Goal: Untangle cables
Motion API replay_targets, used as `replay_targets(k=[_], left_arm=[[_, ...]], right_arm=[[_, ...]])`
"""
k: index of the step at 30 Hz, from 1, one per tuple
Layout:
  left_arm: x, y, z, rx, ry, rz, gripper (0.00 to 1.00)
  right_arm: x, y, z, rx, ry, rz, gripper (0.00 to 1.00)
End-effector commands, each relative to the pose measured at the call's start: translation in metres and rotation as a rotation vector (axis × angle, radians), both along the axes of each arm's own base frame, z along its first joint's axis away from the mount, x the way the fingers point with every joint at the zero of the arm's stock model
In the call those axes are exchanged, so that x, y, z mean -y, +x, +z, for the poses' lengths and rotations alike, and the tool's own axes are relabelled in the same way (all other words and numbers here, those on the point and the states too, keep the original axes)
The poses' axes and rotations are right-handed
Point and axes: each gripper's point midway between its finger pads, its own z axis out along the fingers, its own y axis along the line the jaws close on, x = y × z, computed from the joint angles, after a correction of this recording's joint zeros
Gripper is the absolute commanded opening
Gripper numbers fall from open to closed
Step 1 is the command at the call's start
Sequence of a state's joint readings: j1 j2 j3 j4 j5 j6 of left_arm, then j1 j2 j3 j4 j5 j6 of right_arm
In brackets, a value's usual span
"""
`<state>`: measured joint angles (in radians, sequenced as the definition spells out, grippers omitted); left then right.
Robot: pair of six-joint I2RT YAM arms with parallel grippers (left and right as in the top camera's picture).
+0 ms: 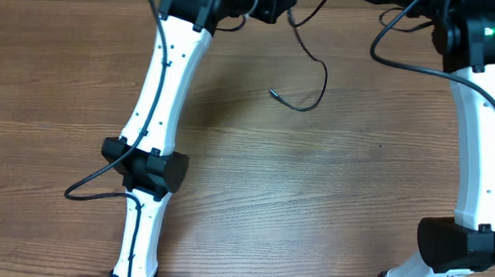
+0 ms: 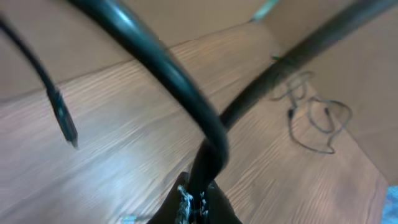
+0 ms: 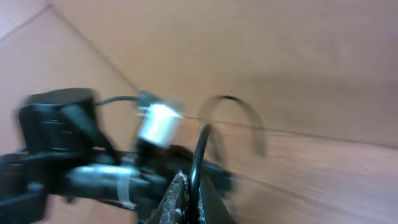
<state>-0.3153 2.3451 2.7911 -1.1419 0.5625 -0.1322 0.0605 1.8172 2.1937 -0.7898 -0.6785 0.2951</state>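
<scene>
Left arm: the white left arm (image 1: 161,91) reaches from the near edge of the wooden table (image 1: 329,194) up to the far side, and a thick black wire (image 1: 92,185) loops off its elbow.
Left gripper: the left gripper (image 2: 196,202) has its fingers pressed together, pinching a black cable (image 2: 180,81) right at the tips.
Held cable: from the pinch it climbs and parts into two runs. One sweeps up to the left and the other up to the right, both leaving the wrist view.
Plug end: at the left of that view a plug end (image 2: 64,124) points downward on its thin cord. I cannot tell whether it touches the wood.
Trailing cord: seen from above, a trailing cord (image 1: 323,75) leaves the left gripper's side at the far edge. It bows right, then hooks back left to a small tip (image 1: 273,94) between the arms.
Loose tangle: a loose tangle (image 2: 314,118) of thin black cord lies flat on the table, well apart from the left gripper.
Right gripper: the right gripper (image 3: 188,200) is clamped on a thin cable (image 3: 198,152), which rises from between the fingers and arcs over to the right.
Beside it: a dark mechanism (image 3: 59,124) carries a silver piece (image 3: 158,121), too blurred to identify.
Right arm: the white right arm (image 1: 476,150) stands along the right edge, with a green light (image 1: 491,32) near its top.
</scene>
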Motion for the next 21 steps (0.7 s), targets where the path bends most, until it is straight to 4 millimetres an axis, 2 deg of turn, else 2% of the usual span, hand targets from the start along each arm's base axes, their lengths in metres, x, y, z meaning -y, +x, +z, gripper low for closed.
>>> replay_targets(k=[1, 5, 7, 10, 11, 13, 14, 16, 17, 21], left_arm=[[-0.081, 0.002, 0.053, 0.085, 0.040, 0.205, 0.04], [-0.145, -0.011, 0.075, 0.075, 0.050, 0.326, 0.04], [-0.165, -0.017, 0.081, 0.071, 0.051, 0.364, 0.04], [-0.173, -0.023, 0.085, 0.059, 0.024, 0.355, 0.04], [-0.171, -0.024, 0.086, 0.057, 0.010, 0.339, 0.04], [-0.170, -0.023, 0.087, 0.053, 0.000, 0.345, 0.04], [-0.169, -0.022, 0.089, 0.056, -0.008, 0.348, 0.04], [-0.164, -0.018, 0.094, 0.065, -0.034, 0.356, 0.04], [-0.161, -0.017, 0.097, 0.068, -0.051, 0.359, 0.04], [-0.147, -0.011, 0.111, 0.059, -0.146, 0.393, 0.04]], right_arm=[[0.048, 0.007, 0.015, 0.053, -0.059, -0.157, 0.04], [0.094, 0.012, 0.001, 0.000, -0.091, -0.275, 0.04], [0.106, 0.012, -0.001, -0.009, -0.097, -0.297, 0.04], [0.115, 0.013, -0.008, -0.029, -0.110, -0.316, 0.04], [0.117, 0.014, -0.017, -0.061, -0.119, -0.328, 0.04], [0.109, 0.014, -0.029, -0.102, -0.123, -0.306, 0.08], [0.101, 0.014, -0.035, -0.121, -0.123, -0.286, 0.19], [0.081, 0.015, -0.047, -0.148, -0.120, -0.233, 0.81], [0.068, 0.015, -0.052, -0.150, -0.125, -0.197, 1.00], [0.013, 0.020, -0.059, -0.082, -0.168, -0.066, 1.00]])
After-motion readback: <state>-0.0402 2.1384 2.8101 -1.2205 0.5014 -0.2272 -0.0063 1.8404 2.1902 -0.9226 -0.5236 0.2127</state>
